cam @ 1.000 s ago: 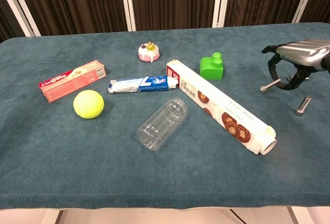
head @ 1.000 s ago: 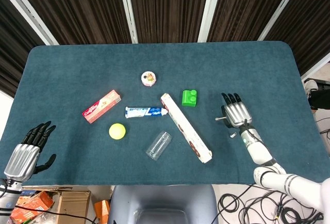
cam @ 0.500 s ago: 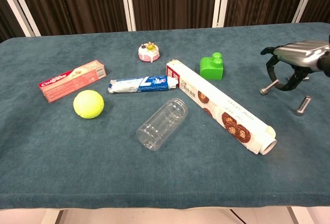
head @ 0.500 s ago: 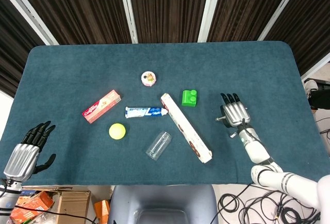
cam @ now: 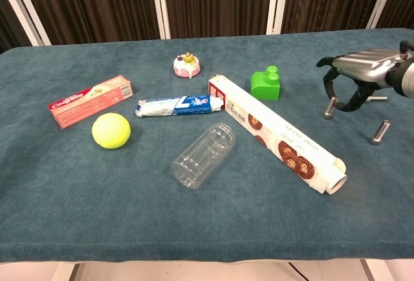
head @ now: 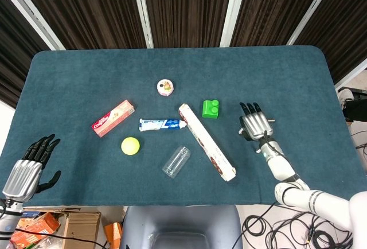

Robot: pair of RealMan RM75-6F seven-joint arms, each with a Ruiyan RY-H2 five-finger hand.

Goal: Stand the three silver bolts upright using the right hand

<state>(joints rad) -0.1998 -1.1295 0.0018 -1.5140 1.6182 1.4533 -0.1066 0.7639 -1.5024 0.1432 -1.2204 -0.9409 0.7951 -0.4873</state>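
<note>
At the right of the chest view, the silver right hand (cam: pixel 354 77) curls over a short silver metal bolt (cam: pixel 329 107), which stands near upright between its fingertips on the dark teal felt table (cam: pixel 194 229). A second silver bolt (cam: pixel 380 132) lies tilted just right of it, lower in frame. The left hand (head: pixel 26 171) rests with fingers spread at the head view's lower left corner.

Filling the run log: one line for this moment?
right robot hand: pinching bolt, near upright | second bolt: lying flat | left robot hand: idle, open
</note>
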